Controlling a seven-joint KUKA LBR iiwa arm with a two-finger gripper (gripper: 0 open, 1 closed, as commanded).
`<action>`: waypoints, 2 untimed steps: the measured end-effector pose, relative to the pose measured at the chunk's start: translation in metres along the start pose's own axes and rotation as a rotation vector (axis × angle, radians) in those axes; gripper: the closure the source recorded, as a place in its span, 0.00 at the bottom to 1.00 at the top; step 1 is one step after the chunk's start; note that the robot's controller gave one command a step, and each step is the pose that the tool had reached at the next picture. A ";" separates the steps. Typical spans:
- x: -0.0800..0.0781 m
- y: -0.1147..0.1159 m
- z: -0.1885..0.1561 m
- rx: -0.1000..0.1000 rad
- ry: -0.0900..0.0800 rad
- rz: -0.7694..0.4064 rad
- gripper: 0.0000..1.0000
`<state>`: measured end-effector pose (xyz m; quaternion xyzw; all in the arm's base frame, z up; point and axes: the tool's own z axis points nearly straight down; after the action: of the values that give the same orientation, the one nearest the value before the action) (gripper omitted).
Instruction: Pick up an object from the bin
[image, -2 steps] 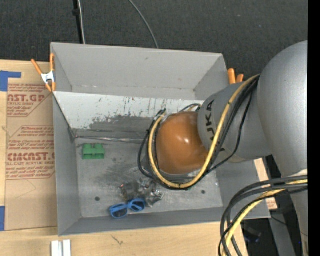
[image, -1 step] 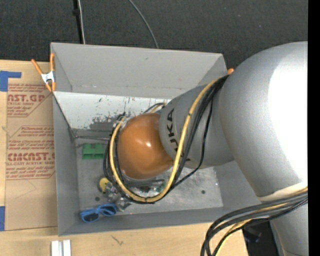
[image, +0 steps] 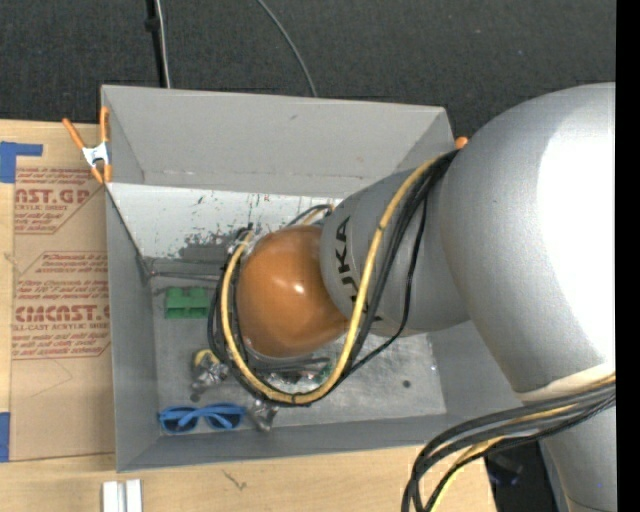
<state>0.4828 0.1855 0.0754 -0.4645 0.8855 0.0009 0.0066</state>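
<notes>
My arm (image: 520, 240) comes in from the right and takes up most of that side, its grey body lying across the right wall of the bin (image: 270, 130) and reaching down to the middle of the floor. The bin floor is scuffed and speckled toward the back wall. The orange cover (image: 285, 290) on the wrist sits over the floor's centre, with yellow and black cables (image: 228, 330) looped round its left and front sides.

The end effector (image: 245, 385) is tucked under the cover, low over the floor and a little front of centre. I cannot tell whether it is apart, together, or clamped on anything, as the cover and cables hide it.

Three loose things lie near it, and I cannot tell which one it is over. A green block (image: 186, 302) rests by the left wall, just beside the cover's left edge. Blue glasses (image: 200, 417) lie flat in the front-left corner, along the front wall. A small metal piece (image: 209, 371) sits between the two, close against the cable loop.
</notes>
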 end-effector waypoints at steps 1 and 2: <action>-0.014 0.009 -0.002 0.001 0.004 0.081 0.00; -0.031 0.016 0.003 0.003 0.006 0.171 0.00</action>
<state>0.4874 0.2196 0.0729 -0.3872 0.9220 -0.0012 0.0047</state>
